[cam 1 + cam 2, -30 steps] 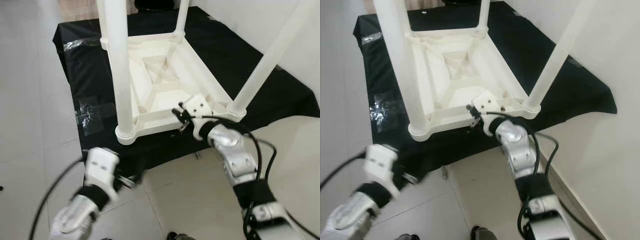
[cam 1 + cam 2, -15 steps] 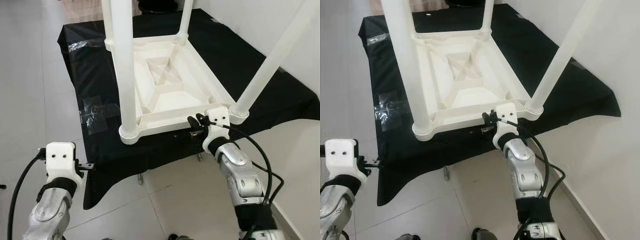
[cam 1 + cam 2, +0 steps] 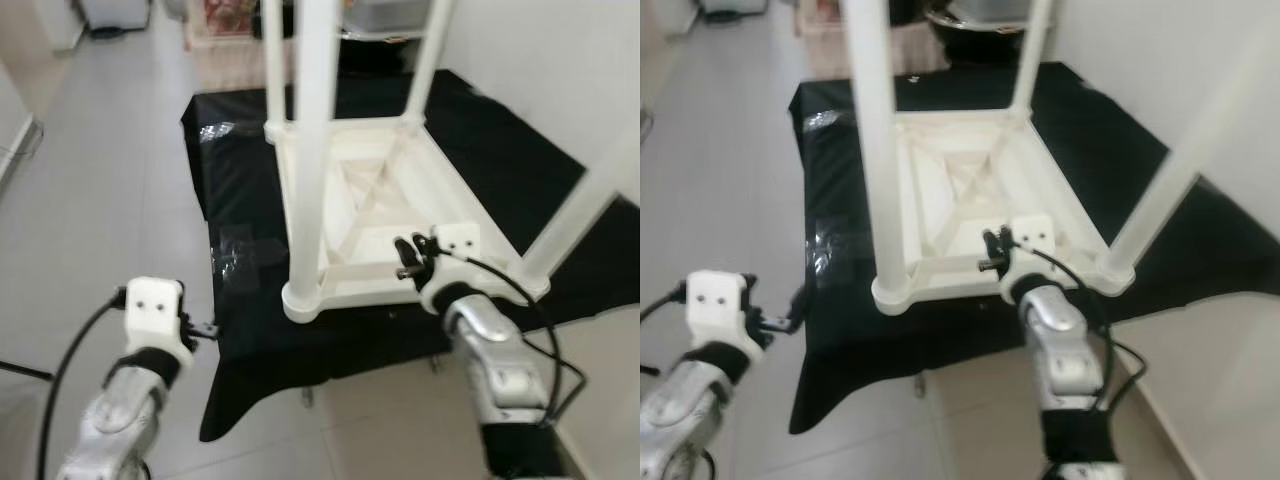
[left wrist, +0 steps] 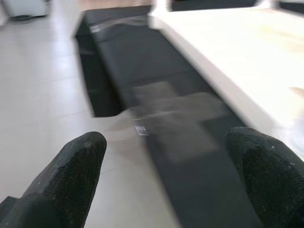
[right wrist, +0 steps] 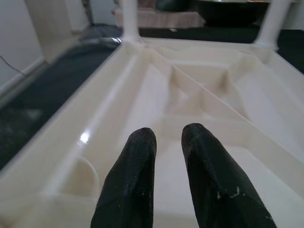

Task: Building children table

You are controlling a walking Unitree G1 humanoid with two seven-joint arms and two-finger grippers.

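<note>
**Pincers at the upturned children's table: left wide apart, right nearly closed**

Left pincer (image 3: 208, 328): high over the tiled floor (image 3: 100, 180), just beside the left edge of the black cloth (image 3: 240, 300). The left wrist view shows its fingers (image 4: 71, 175) spread wide with nothing between them, pointing along the cloth's edge toward the table's white rim. The silver forearm rises from the lower left, with a black cable looping beside it.

The cloth drapes a low worktop (image 3: 830, 330); a clear taped patch (image 3: 238, 262) sits on the cloth near its left edge.

Children's table (image 3: 370, 215): white plastic, upside down on the cloth, ribbed underside facing up. Four legs stand upward. The near left leg (image 3: 310, 150) rises between the two arms; the near right leg (image 3: 585, 205) slants up at the far right beside a white wall.

Right pincer (image 3: 405, 258): over the near edge of the table's underside. Its fingers (image 5: 137, 175) are close together, a narrow gap between them, holding nothing. I cannot tell whether they touch the plastic. The right forearm reaches up from below, bent at the wrist, cable arching alongside.
</note>
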